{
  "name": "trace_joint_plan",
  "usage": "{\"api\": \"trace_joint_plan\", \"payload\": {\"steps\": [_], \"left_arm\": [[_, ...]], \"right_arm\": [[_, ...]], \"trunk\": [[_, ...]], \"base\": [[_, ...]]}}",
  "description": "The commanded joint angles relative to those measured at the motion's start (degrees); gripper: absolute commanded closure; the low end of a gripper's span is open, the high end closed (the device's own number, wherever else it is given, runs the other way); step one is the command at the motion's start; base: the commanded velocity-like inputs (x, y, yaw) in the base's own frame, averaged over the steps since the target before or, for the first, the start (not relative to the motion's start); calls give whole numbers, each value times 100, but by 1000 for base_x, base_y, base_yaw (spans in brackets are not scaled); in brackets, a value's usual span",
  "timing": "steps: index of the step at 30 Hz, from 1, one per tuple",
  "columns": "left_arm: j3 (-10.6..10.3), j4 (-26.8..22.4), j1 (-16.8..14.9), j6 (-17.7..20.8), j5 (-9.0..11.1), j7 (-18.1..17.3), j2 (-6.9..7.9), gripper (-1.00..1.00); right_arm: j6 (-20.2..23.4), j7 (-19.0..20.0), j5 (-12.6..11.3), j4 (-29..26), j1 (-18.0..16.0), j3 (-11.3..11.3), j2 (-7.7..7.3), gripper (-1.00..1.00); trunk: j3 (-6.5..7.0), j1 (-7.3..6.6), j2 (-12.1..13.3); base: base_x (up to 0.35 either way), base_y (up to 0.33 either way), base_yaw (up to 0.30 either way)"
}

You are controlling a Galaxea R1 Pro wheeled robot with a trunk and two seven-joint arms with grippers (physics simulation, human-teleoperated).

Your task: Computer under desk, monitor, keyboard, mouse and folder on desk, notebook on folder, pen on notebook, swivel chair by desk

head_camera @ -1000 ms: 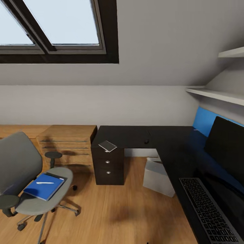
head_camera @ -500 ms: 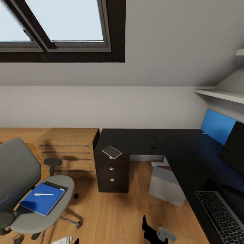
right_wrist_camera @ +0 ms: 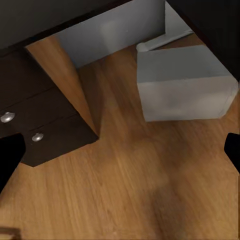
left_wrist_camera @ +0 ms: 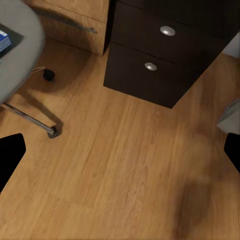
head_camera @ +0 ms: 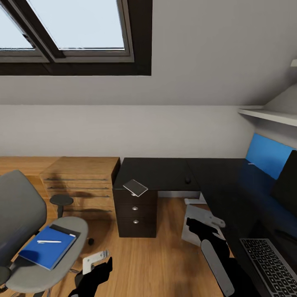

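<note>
A robot faces the black desk (head_camera: pixel 165 171), both claws, left gripper (head_camera: pixel 97 268) and right gripper (head_camera: pixel 202 227), spread open and empty, while the blue notebook (head_camera: pixel 45 247) and pen (head_camera: pixel 48 241) lie on the swivel chair (head_camera: pixel 62 264), seemingly atop the folder (head_camera: pixel 66 229), likely the next reach.

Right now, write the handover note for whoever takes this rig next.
Grippers: left gripper and right gripper are both open and empty, raised over the floor.
Things: the notebook with the pen on it lies on the swivel chair, a dark edge of the folder showing beneath it. The keyboard and monitor are on the desk, the mouse far from them near the desk's corner. The computer stands under the desk.
Done: computer, monitor, keyboard.
Left: mouse beside keyboard, folder, notebook and pen stacked beside it, chair up to desk.
</note>
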Motion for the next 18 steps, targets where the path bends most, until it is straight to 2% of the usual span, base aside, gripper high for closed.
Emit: {"api": "trace_joint_plan", "payload": {"steps": [1,5,8,18], "left_arm": [[-32,-3,-4,4,62,83,0,-100],[-12,-5,-6,12,66,85,32,-100],[-18,-7,-5,23,66,86,41,-100],[-22,-3,-5,34,74,86,42,-100]], "right_arm": [[-3,-53,-25,3,-28,-21,-16,-100],[-38,-84,-12,139,-33,-31,2,-100],[-236,-121,-18,155,-34,-38,14,-100],[-303,-107,92,430,-34,-39,-49,-100]], "trunk": [[-7,1,-6],[-7,1,-6],[-7,1,-6],[-7,1,-6]], "base": [[118,0,0],[263,0,0],[325,0,0],[333,0,0]]}}
